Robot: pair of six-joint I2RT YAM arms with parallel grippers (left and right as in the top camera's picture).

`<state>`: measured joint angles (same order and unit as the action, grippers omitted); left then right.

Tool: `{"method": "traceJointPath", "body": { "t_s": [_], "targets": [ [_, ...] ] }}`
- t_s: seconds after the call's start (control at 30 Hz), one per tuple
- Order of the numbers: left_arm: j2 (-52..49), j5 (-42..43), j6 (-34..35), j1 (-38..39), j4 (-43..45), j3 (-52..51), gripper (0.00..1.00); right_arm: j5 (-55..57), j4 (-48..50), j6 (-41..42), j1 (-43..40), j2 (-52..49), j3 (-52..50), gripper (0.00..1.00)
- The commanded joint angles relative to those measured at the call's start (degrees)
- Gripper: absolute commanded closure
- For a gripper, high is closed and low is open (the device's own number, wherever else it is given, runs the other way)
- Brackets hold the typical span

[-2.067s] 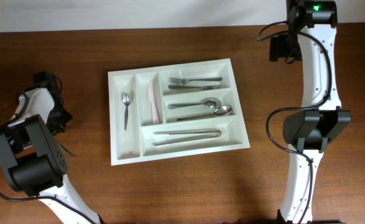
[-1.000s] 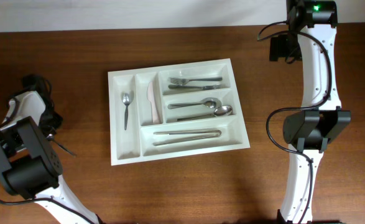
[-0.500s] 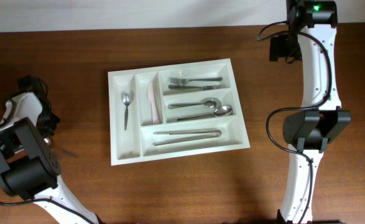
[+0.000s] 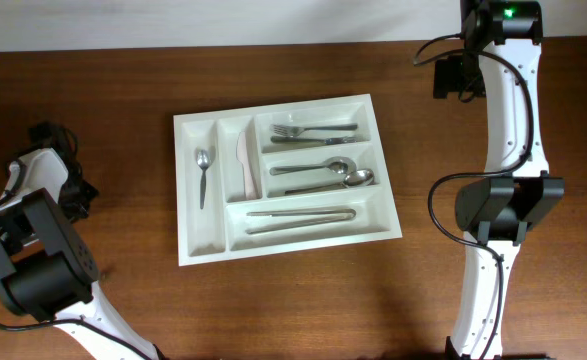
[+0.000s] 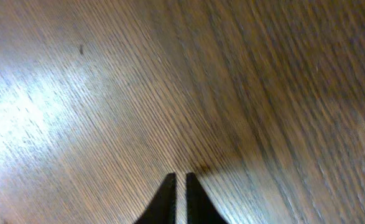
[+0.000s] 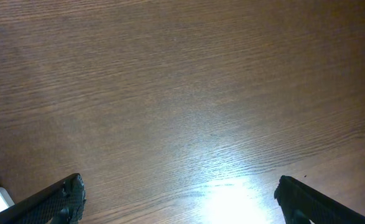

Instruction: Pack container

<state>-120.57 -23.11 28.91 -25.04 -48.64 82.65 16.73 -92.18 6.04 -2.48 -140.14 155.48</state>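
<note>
Container (image 4: 198, 228) of white plastic, rectangular compartments, left end effector (image 5: 180, 178) clenched empty, right end effector (image 6: 179, 184) splayed

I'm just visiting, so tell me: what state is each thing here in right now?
container: lying flat, uncovered, something in all five compartments.
small spoon: lying alone in the leftmost compartment.
forks: lying in the farthest long compartment.
left end effector: shut, holding nothing.
right end effector: open wide, holding nothing.
</note>
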Motion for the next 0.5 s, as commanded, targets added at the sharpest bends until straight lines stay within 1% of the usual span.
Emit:
{"method": "traceJointPath", "body": {
  "t_s": [0.0, 0.07, 0.1, 0.33, 0.47],
  "targets": [
    [0.42, 4.17, -4.48, -0.15, -0.96, -0.42, 0.82, 1.31, 0.04, 0.68, 0.15, 1.55, 0.96, 0.01],
    [0.79, 4.31, -4.57, -0.15, -2.71, -0.37, 0.77, 1.31, 0.04, 0.68, 0.15, 1.55, 0.96, 0.01],
    [1.16, 4.33, -4.55, -0.22, -3.48, -0.37, 0.76, 1.33, 0.02, 0.68, 0.15, 1.55, 0.96, 0.01],
    [7.19, 5.42, -4.09, -0.26, -6.51, -0.37, 0.76, 1.31, 0.02, 0.68, 0.15, 1.55, 0.96, 0.01],
    [13.77, 5.68, -0.85, -0.26, -8.44, -0.37, 0.75, 1.31, 0.02, 0.68, 0.15, 1.55, 0.96, 0.01]
  ]
}}
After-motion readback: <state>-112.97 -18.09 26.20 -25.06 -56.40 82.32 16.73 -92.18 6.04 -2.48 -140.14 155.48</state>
